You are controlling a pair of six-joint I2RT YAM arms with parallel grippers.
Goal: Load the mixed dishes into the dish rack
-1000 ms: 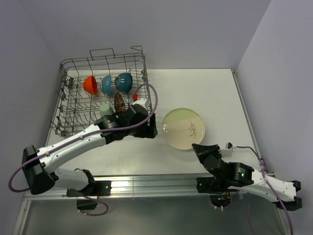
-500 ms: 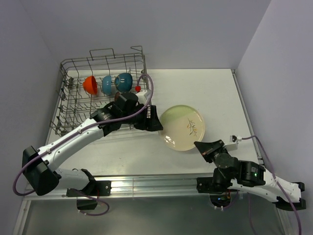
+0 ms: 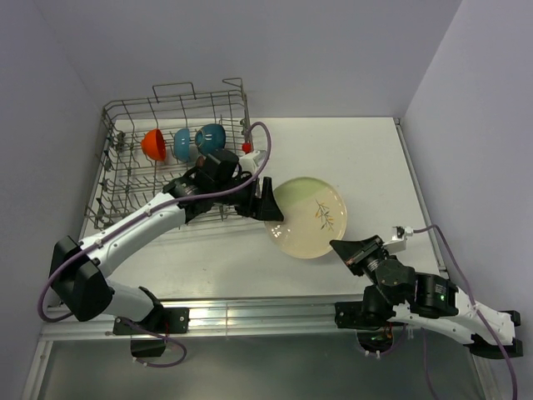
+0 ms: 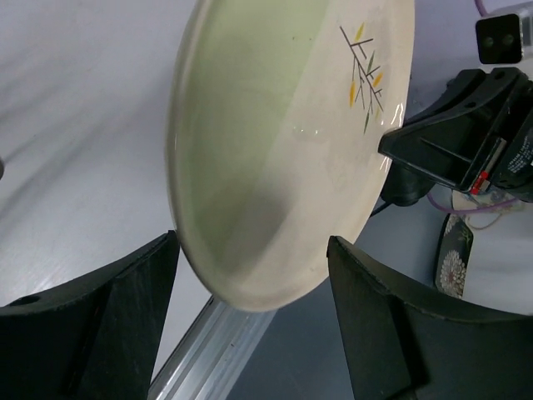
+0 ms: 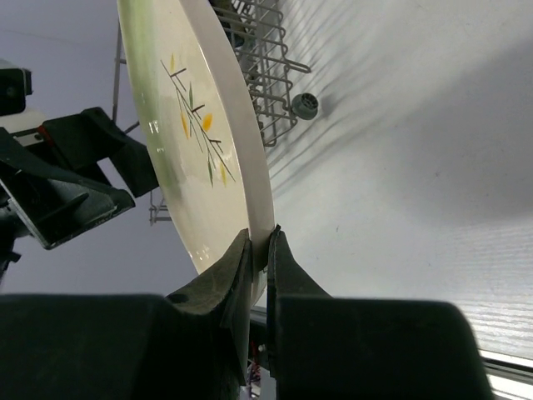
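Over the last second the left arm has swung away from the rack to the plate, and the plate has tipped up off the tabletop.

Nearest, the right gripper [image 3: 346, 248] is clenched on the near rim of the large cream plate with a twig motif [image 3: 306, 217], holding it tilted on edge above the white table [image 3: 366, 154]. At the plate's far-left rim the left gripper [image 3: 271, 204] stands released, one black finger [image 4: 125, 308] on each side of the edge, not yet closed on it.

Beyond, the grey wire dish rack [image 3: 176, 100] already holds the orange bowl [image 3: 153, 144], the small blue bowl [image 3: 181, 144] and the teal bowl [image 3: 211, 138].

This looks like a handover of the last dish. Next, the left jaws need to close squarely on the rim before the right lets go, then carry the plate upright between the tines.
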